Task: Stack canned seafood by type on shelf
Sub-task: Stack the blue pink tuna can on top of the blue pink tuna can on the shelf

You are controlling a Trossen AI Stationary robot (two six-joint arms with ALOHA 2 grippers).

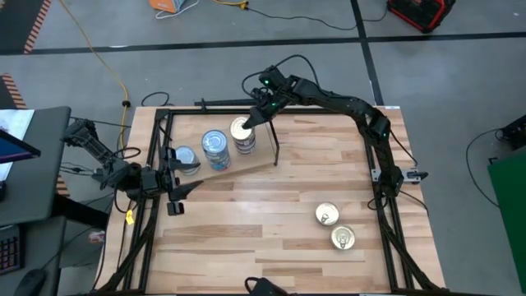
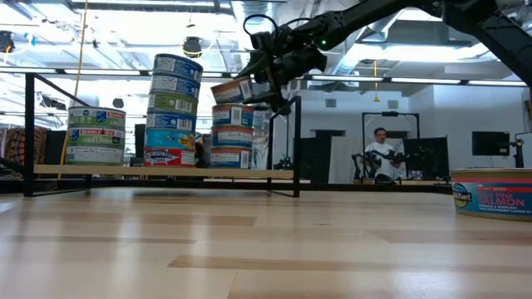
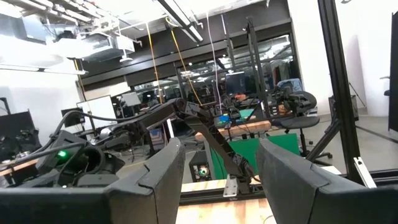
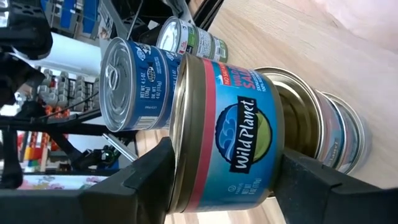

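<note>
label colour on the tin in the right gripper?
Blue with a pink band on the tin, held by the right gripper. Best seen in the right wrist view.

A grey concrete floor (image 1: 66,33) is lying around the butcher-block surface (image 1: 271,222), crossed by dark lines and a yellow cable (image 1: 105,59). A red case (image 1: 421,11) is sitting at the far edge, and a green panel (image 1: 508,210) is standing to one side. In the low view, bright ceiling lights (image 2: 108,33) are glaring over exposed ducts (image 3: 93,40). A person in a white top (image 2: 381,151) is sitting far back beside a dark doorway (image 2: 316,158), and a dark monitor (image 2: 489,143) is hanging on the pale wall (image 2: 449,116).
</note>
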